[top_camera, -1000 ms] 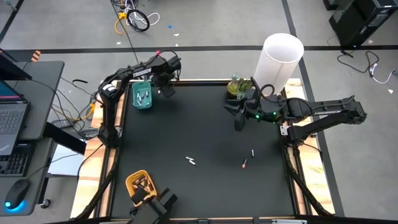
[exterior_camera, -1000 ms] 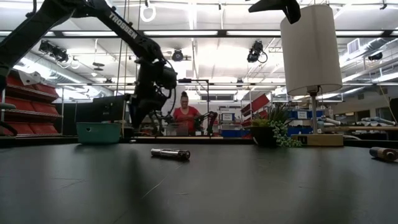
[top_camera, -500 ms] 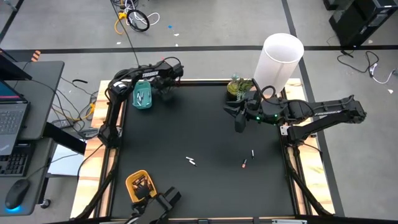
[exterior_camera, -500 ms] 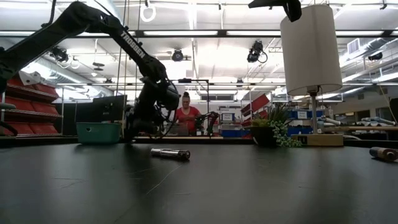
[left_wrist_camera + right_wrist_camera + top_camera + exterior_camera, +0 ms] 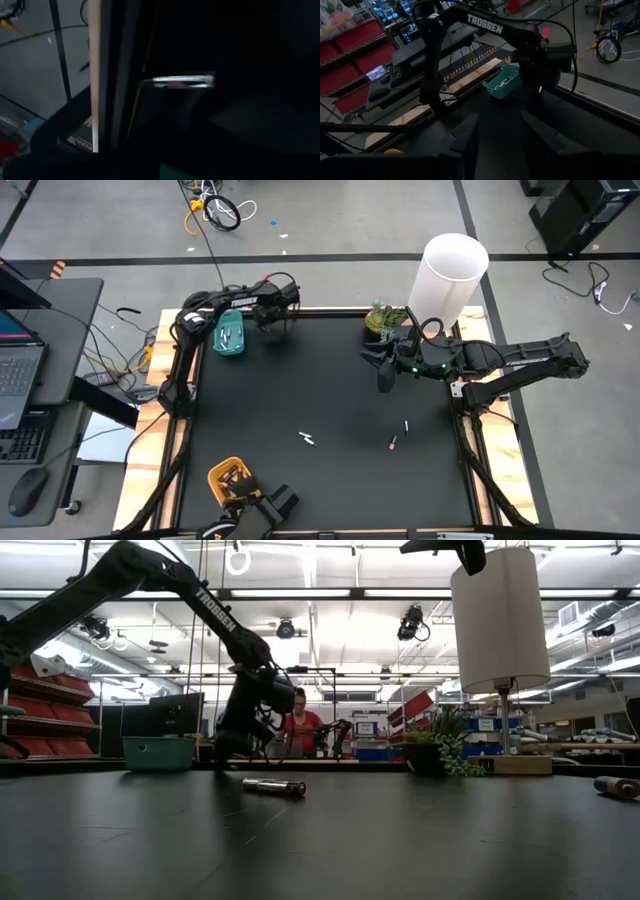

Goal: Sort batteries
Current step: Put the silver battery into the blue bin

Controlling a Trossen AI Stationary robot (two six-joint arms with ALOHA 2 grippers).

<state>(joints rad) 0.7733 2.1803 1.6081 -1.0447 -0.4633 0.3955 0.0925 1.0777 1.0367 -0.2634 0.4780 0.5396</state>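
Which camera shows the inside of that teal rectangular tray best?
The high view: it looks straight down into the teal rectangular tray, showing pale batteries inside. The low view shows only its side wall; the right wrist view sees it small and far off.

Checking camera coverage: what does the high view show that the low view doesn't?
High only: the yellow tray at the near left edge, the batteries in the teal tray, and the right end effector hovering at right.
Low only: a person behind the table and the lamp stem.
Both: batteries mid-table and at right, the teal tray, the left end effector beside it, the lampshade and the plant.
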